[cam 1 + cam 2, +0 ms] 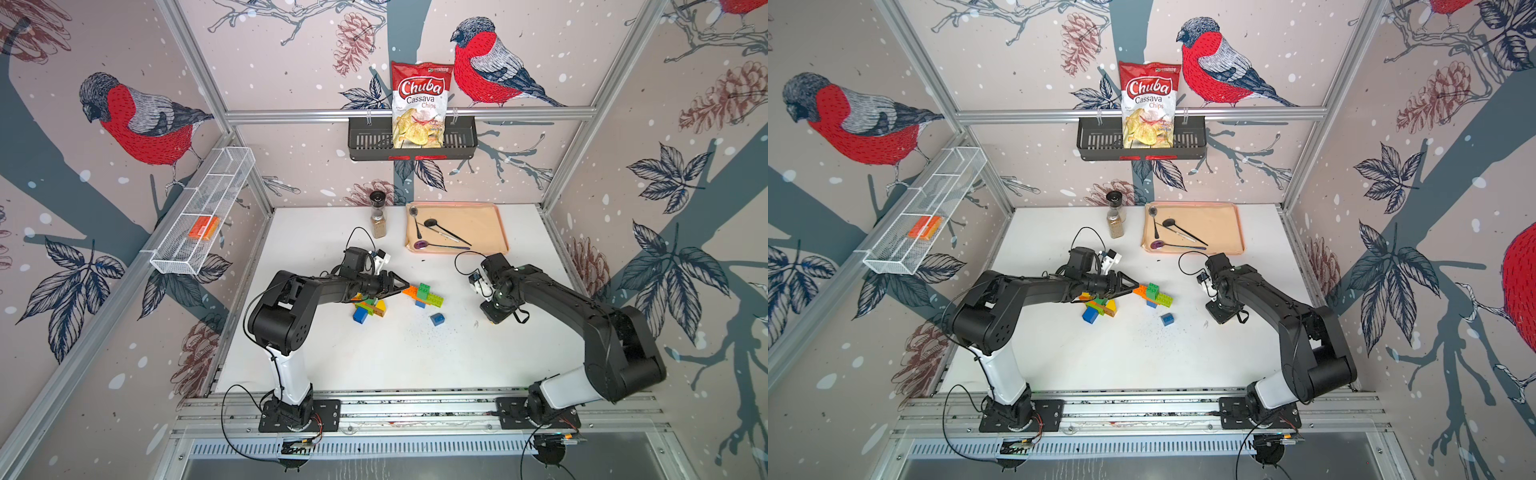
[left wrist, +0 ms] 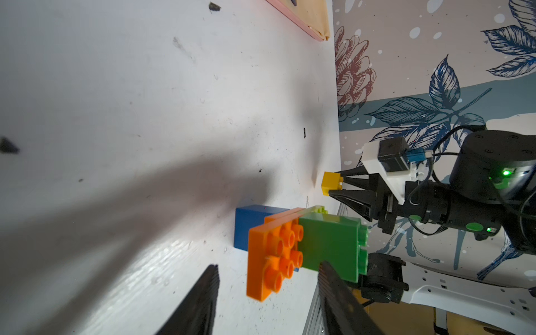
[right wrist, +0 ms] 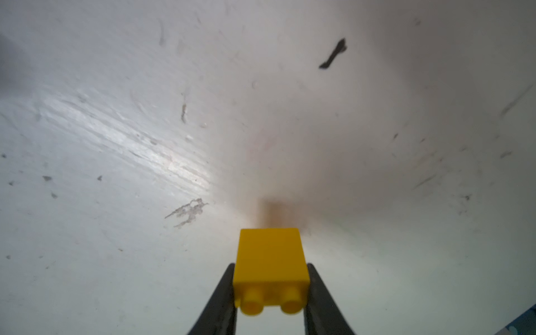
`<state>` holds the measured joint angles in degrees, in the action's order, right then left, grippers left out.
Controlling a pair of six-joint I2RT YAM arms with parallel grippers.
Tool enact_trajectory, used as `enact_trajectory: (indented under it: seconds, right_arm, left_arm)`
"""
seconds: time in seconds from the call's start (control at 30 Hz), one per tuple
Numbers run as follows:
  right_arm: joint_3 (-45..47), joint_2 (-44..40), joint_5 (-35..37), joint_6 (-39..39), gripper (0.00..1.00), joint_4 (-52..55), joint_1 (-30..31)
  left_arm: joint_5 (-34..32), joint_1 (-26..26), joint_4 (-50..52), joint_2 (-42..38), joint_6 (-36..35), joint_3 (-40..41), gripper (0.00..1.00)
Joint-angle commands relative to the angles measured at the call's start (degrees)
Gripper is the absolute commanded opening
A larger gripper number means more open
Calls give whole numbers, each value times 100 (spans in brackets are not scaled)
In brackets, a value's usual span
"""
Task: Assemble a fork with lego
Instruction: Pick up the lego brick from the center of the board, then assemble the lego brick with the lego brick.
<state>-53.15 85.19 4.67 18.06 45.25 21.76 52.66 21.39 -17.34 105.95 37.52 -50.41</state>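
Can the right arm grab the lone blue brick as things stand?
Probably not: the way to the blue brick looks clear, but the right gripper is shut on a yellow brick and must set it down first.

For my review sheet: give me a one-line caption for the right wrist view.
Right gripper shut on a small yellow lego brick, studs toward the camera, scuffed white table beyond.

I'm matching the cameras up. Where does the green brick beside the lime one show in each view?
Both top views: green brick mid-table, on the orange brick.
Left wrist: close ahead, on that orange brick.
Right wrist: not in it.
Shared landmark: the orange brick.
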Motion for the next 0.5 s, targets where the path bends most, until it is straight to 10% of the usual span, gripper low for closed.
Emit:
enact_trajectory:
  seconds: [0.0,0.47]
  right_arm:
    - [-303,-54,-78,95,24,-40,51]
    - [-2120,296,873,195,25,257,1137]
  left_arm:
    - [208,19,-188,-89,-16,31,57]
    - [79,163,289,161,-407,-99,59]
